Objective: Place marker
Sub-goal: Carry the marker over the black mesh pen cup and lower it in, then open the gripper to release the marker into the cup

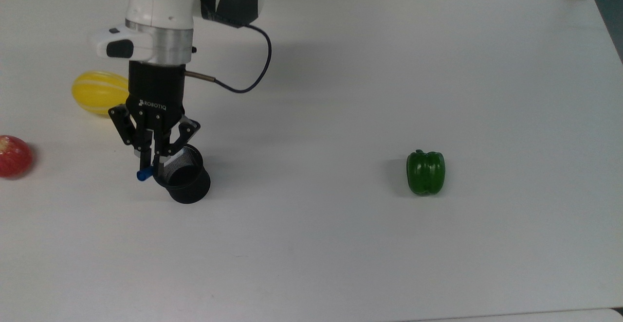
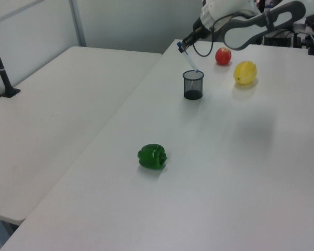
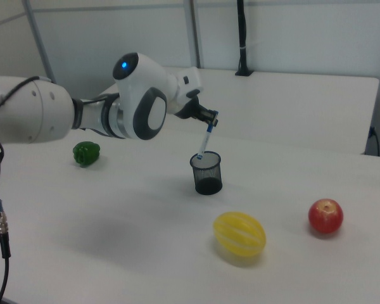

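From my station, nearest in the left view is the green pepper (image 2: 152, 157), alone on the white table (image 2: 240, 172) and well apart from everything else. Farther along stands the black mesh cup (image 2: 193, 84), upright and open at the top. My gripper (image 1: 150, 162) hangs just over the cup's rim, its fingers pinched narrow on the marker (image 2: 188, 58). The marker slants down from its blue cap at the fingers; in the right view its lower tip (image 3: 201, 154) is at the cup's mouth, though I cannot tell whether it is inside yet. In the top view the blue cap sticks out at the top view's left of the rim.

Beyond the cup lie the yellow melon (image 2: 245, 72) and, a little farther, the red apple (image 2: 223, 55), near each other. The arm's body partly covers the melon in the top view.

A second white table (image 2: 57, 115) adjoins along the left view's left, with a black pole (image 2: 1, 65) clamped on it and pale wall panels behind.
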Controlling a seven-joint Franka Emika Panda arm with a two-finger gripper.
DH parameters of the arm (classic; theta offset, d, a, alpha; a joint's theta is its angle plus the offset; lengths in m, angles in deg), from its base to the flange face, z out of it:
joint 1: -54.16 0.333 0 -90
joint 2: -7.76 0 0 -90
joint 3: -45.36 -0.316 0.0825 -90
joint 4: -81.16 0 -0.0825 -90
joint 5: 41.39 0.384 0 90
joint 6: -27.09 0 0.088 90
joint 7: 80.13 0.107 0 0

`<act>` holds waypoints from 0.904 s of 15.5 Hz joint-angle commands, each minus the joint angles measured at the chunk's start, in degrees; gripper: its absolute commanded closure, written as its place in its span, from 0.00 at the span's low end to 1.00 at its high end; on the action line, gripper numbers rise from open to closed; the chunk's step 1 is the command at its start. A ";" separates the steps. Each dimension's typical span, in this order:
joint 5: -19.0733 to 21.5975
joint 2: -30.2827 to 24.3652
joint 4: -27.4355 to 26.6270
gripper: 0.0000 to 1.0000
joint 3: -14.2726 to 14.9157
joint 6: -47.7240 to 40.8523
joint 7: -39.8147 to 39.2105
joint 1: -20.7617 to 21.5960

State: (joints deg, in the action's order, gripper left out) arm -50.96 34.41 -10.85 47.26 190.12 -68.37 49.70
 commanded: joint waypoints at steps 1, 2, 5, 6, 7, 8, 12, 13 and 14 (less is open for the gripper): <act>-1.06 1.65 -0.62 0.86 0.39 3.17 0.10 -0.19; -1.07 1.82 -1.23 0.86 0.39 3.17 0.19 -0.19; -1.15 2.09 -1.68 0.82 0.39 3.26 0.19 -0.19; -1.24 2.09 -1.77 0.79 0.39 3.17 0.19 -0.19; -1.15 2.09 -1.94 0.72 0.39 3.26 0.19 -0.19; -1.15 2.09 -1.94 0.57 0.39 3.26 0.19 -0.19; -1.24 2.00 -2.03 0.00 0.39 3.17 0.37 -0.02; -1.24 2.00 -2.03 0.00 0.39 3.17 0.37 -0.01; -1.15 1.91 -2.03 0.00 0.39 3.17 0.37 -0.01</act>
State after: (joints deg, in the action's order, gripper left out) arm -51.06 37.29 -11.36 47.26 192.05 -68.37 49.26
